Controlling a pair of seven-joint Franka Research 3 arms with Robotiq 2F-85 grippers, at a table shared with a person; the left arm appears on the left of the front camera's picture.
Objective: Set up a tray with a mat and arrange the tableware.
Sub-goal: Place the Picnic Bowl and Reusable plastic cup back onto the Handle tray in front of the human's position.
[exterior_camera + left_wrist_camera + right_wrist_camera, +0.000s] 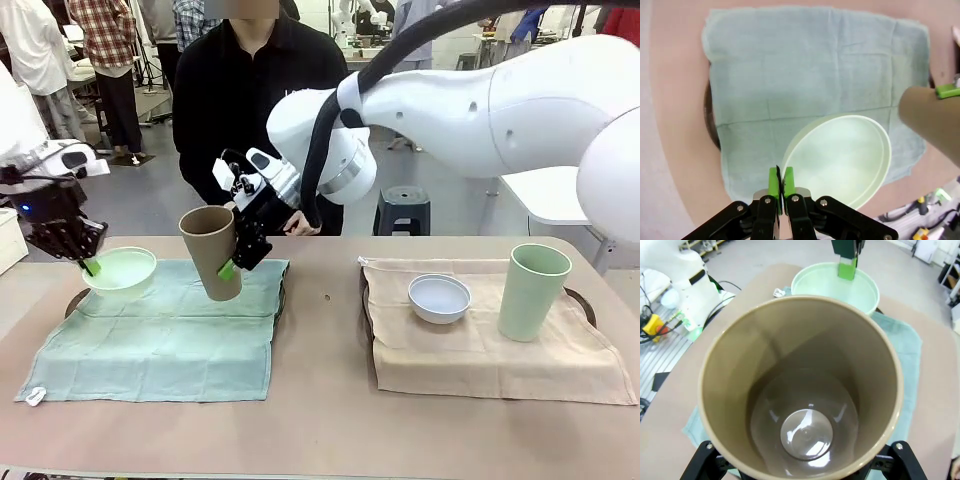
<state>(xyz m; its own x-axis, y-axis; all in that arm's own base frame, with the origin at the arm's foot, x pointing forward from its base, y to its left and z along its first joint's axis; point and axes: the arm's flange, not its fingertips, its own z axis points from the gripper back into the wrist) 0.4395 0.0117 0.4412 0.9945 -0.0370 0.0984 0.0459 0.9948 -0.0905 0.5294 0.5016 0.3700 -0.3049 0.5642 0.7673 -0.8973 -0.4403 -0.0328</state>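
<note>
My left gripper [90,266] pinches the mint green bowl [120,270] by its rim; my right gripper [232,262] holds the tan brown cup [211,250] above the green mat [170,340].

**What I look like, for anyone curious**

So I'm two glossy white arms with rounded shells; the right arm [480,110] has a silver ring at the wrist and a thick black hose looping over it. Both grippers are black linkage fingers with bright green pads [774,181], silver screws at the joints. My left gripper [88,262] has a little blue light.
</note>
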